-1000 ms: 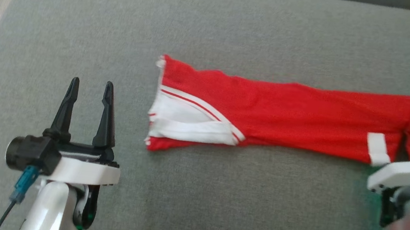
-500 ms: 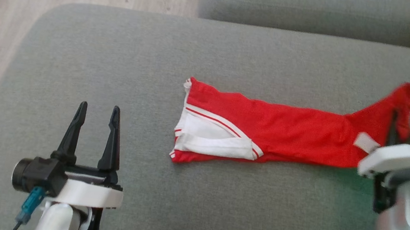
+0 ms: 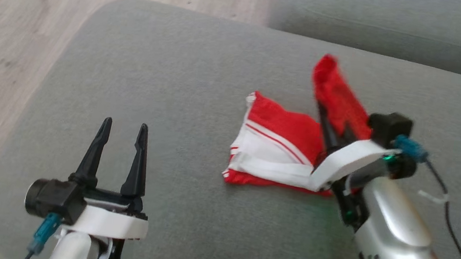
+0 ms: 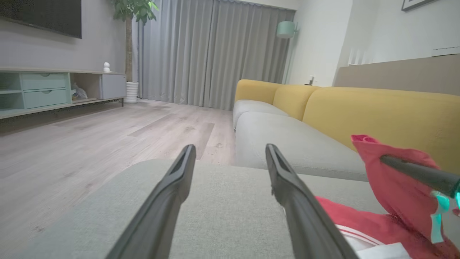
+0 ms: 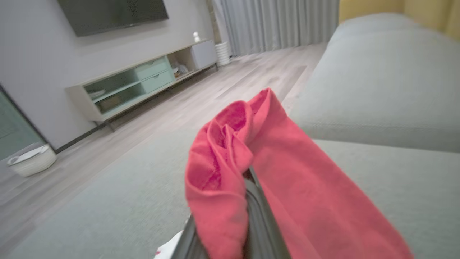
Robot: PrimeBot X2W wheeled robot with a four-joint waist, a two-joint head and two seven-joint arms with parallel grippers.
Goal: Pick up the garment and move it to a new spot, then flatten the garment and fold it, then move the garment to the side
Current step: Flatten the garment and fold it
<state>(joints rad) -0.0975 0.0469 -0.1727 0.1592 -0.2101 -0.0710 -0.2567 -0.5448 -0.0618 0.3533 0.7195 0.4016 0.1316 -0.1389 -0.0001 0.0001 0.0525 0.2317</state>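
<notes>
Head view: a red garment (image 3: 281, 149) with white stripes lies near the middle of a grey sofa seat (image 3: 175, 74), its striped end flat on the fabric. The other end is lifted and doubled back above it, pinched in the right gripper (image 3: 333, 120), whose two dark fingers are pressed together on the red cloth. The left gripper (image 3: 125, 124) hovers at the lower left with its fingers spread, holding nothing, well apart from the garment. Pale wooden floor (image 3: 13, 32) shows beyond the seat's rounded corner. Left wrist view: the left gripper (image 4: 230, 148) points over the grey seat (image 4: 222, 216), fingers wide. At the right, the raised red garment (image 4: 391, 187) hangs from a dark finger of the right gripper (image 4: 413, 172), in front of a yellow sofa back (image 4: 377, 111). Right wrist view: the red garment (image 5: 287, 172) drapes in folds over the right gripper (image 5: 253, 201), covering its fingertips. The grey seat (image 5: 377, 90) lies behind, with a low cabinet (image 5: 143, 82) by the wall.
</notes>
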